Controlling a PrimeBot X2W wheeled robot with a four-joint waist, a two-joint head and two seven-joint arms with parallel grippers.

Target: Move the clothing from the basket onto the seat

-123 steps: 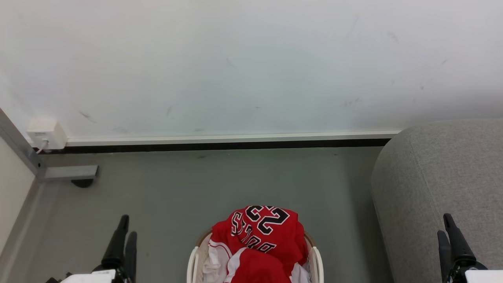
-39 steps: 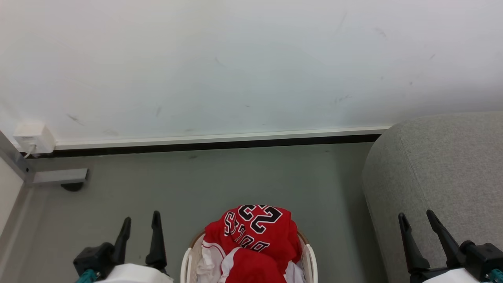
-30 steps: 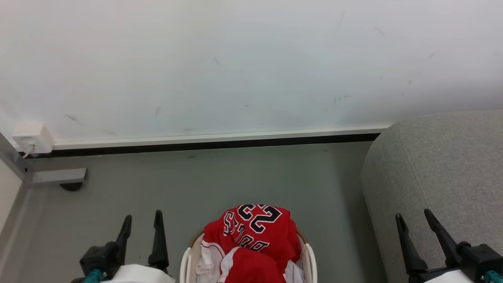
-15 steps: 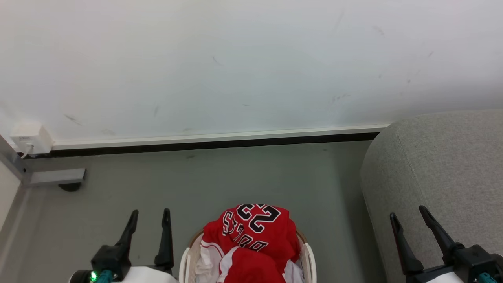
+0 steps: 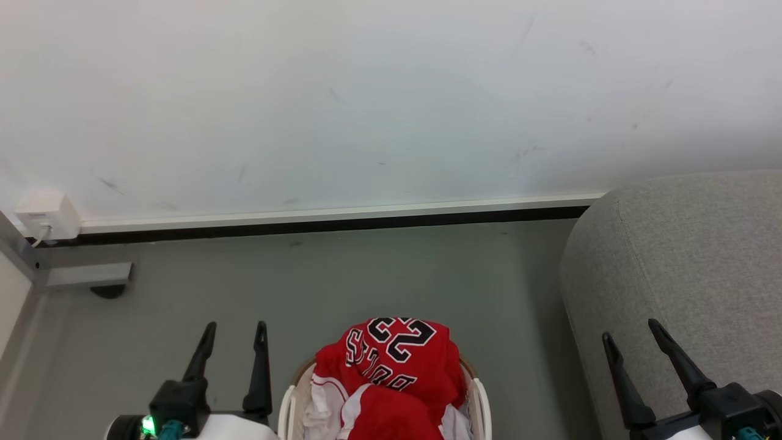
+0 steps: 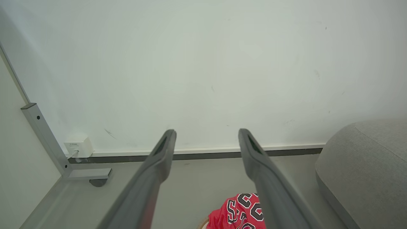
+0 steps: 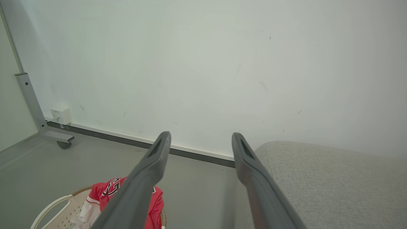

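Red clothing [image 5: 394, 373] with white trim and a black 23 is heaped in the cream-white basket [image 5: 288, 403] at the bottom middle of the head view. The light-grey seat [image 5: 690, 263] fills the right side. My left gripper [image 5: 235, 329] hangs open just left of the basket, nothing between its fingers. Over the seat's left edge my right gripper [image 5: 629, 327] is open and empty. The left wrist view looks past the left gripper [image 6: 206, 132] at the clothing [image 6: 237, 211] low down. Beyond the right gripper [image 7: 201, 135], the right wrist view has basket [image 7: 51, 208], clothing [image 7: 106, 190] and seat [image 7: 334, 181].
A white wall [image 5: 379, 104] with a dark skirting strip closes off the far side of the grey floor [image 5: 342, 275]. At the far left a grey metal post foot [image 5: 88, 275] on a castor and a small white socket box [image 5: 46, 215] sit by the wall.
Both grippers have rotated so their fingers stand apart and have drifted slightly inward toward the basket. The head camera has shifted a little. The clothing lies as before.
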